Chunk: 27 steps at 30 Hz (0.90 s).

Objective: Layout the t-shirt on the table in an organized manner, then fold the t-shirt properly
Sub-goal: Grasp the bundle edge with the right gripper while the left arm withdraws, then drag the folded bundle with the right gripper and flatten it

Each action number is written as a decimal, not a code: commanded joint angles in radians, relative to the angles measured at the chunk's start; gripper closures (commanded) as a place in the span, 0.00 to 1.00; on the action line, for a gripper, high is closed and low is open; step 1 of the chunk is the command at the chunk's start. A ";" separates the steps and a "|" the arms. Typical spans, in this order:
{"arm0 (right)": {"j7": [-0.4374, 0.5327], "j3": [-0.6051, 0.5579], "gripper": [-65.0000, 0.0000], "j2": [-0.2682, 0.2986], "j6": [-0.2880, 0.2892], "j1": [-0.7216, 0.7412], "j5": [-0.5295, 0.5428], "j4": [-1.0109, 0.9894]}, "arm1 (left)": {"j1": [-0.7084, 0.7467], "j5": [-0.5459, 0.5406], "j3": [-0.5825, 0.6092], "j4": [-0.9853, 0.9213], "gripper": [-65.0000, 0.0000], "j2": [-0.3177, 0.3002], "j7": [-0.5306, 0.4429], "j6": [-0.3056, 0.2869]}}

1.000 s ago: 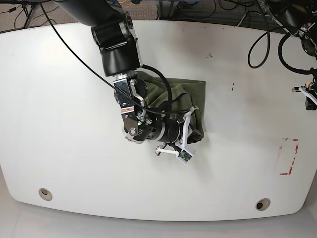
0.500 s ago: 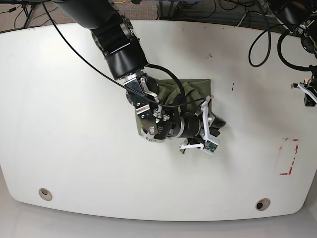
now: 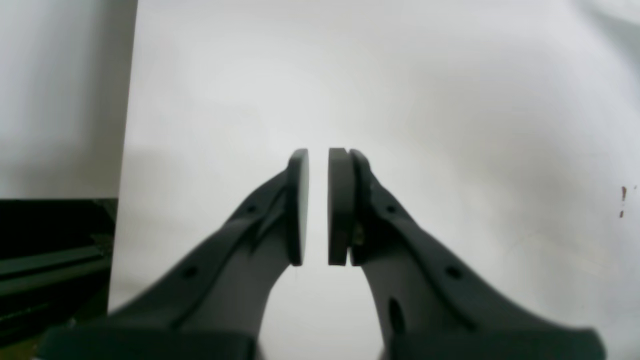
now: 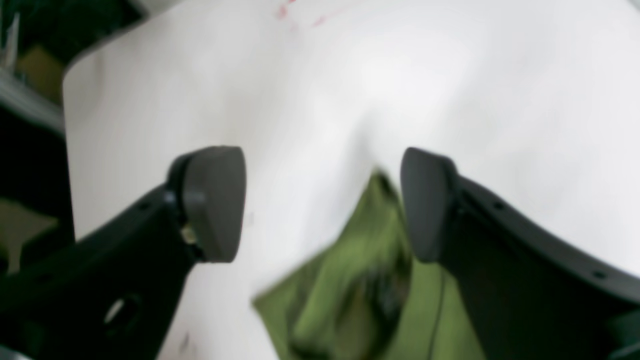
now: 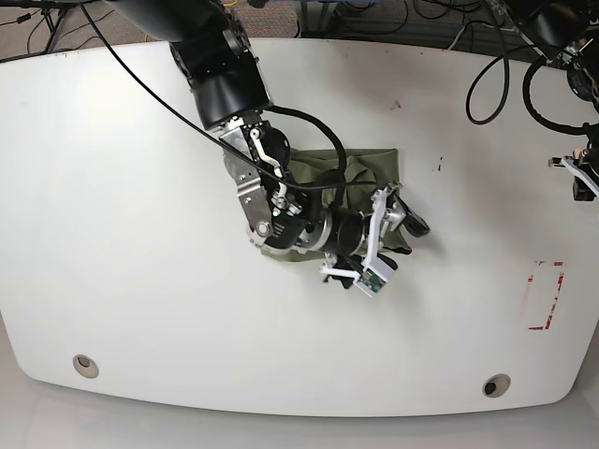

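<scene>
The t-shirt point(image 5: 370, 173) lies bunched near the middle of the table point(image 5: 122, 234), partly under the right arm. The right gripper point(image 4: 322, 205) hangs over its edge, jaws spread wide, holding nothing. The left gripper point(image 3: 318, 205), nearly pressed together and empty, hovers over bare table.

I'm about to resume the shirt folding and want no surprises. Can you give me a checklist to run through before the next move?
1. Right end effector open: ok.
2. T-shirt released: ok, cloth lies below the pads, ungripped.
3. T-shirt spread flat: not ok, bunched, partly under the arm.
4. Left end effector empty: ok, nearly closed on nothing.
5. Left end effector near the shirt: not ok, only bare table beneath.
6. Fold lines readable: cannot tell.
</scene>
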 commanded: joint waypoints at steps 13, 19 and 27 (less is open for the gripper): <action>0.006 -0.054 0.44 0.097 0.073 -0.280 -0.205 0.242 | -0.013 -0.008 0.016 0.014 0.92 -0.022 -0.021 -0.001; 0.067 -0.054 0.44 0.121 0.072 -0.300 -0.283 0.251 | -0.013 -0.008 0.017 0.014 0.92 -0.021 -0.021 -0.001; 0.074 -0.053 0.44 0.126 0.073 -0.299 -0.349 0.245 | -0.013 -0.008 0.017 0.014 0.92 -0.021 -0.021 -0.001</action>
